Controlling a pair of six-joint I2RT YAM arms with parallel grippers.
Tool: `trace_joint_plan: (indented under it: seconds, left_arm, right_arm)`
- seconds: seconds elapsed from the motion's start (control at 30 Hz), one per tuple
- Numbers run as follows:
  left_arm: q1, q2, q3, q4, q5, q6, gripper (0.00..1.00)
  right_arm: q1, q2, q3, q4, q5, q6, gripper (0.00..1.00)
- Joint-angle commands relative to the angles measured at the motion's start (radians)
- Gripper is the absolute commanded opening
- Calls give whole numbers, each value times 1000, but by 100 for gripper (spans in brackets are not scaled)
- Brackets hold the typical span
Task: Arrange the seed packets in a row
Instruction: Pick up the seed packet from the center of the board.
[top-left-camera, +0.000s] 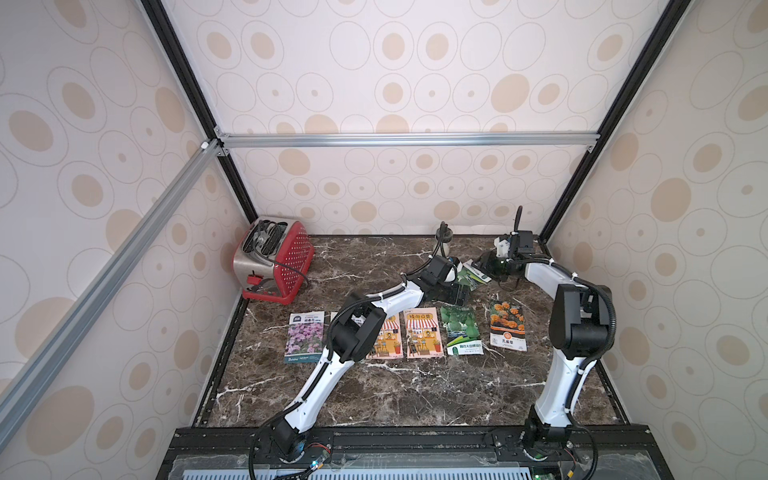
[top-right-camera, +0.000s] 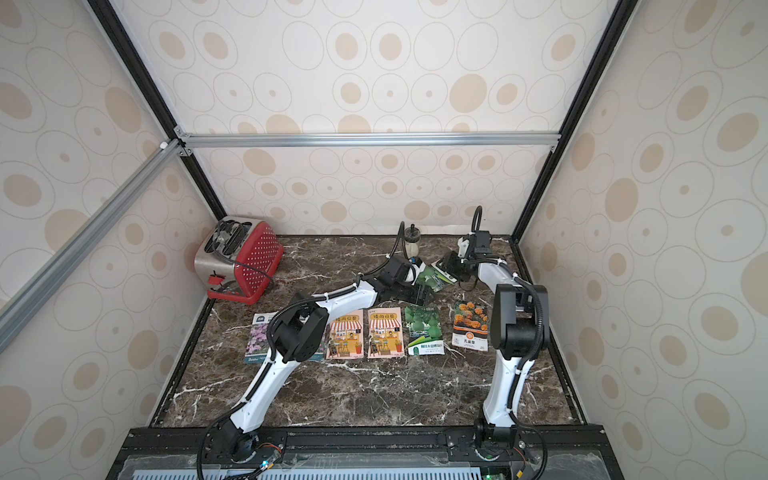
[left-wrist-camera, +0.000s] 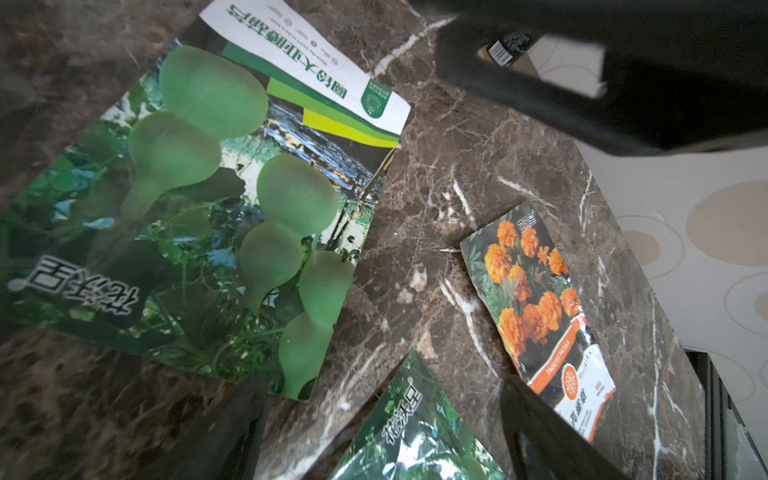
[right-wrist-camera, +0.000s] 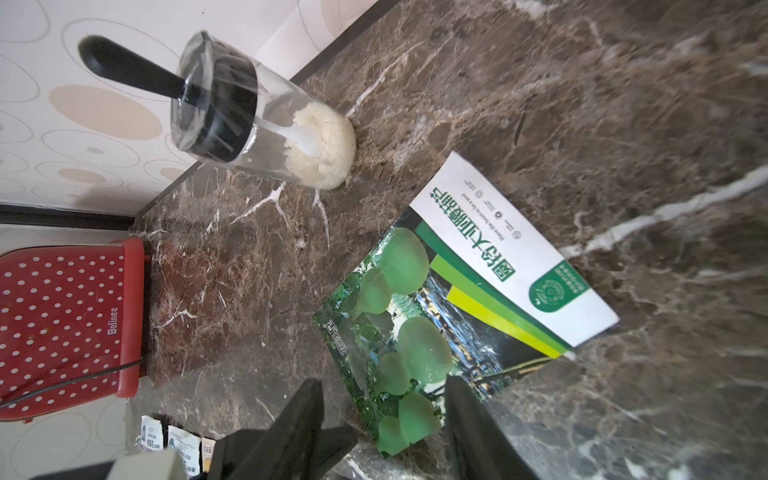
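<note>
Where circle-print walls (top-left-camera: 395, 83) meet, brown marble tabletop (top-left-camera: 395, 395), red toaster (top-left-camera: 286, 257), seed packets (top-left-camera: 422, 332)

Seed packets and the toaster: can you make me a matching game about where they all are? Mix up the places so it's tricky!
Things:
1. purple flower packet
2. marigold packet
3. loose gourd packet
4. red toaster

Places:
A. back left corner
B. right end of the row
C. behind the row, tilted
D. left end of the row

Pairs: 1-D, 2-B, 3-C, 4-A
</note>
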Motion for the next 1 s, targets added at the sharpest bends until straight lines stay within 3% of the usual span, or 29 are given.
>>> trace_joint_plan:
  seconds: [0.0,0.2,0.97]
  left_arm:
    - [-2,37,81,6,6,14,89]
    - [1,107,153,-32,-1,6,89]
    - [13,88,75,-18,18,-15,89]
  right_arm:
    - [-13,-39,-22,35,30,-9,51]
    - [-25,-28,-24,47,38,10,51]
    - [-52,166,102,-84,210,34,51]
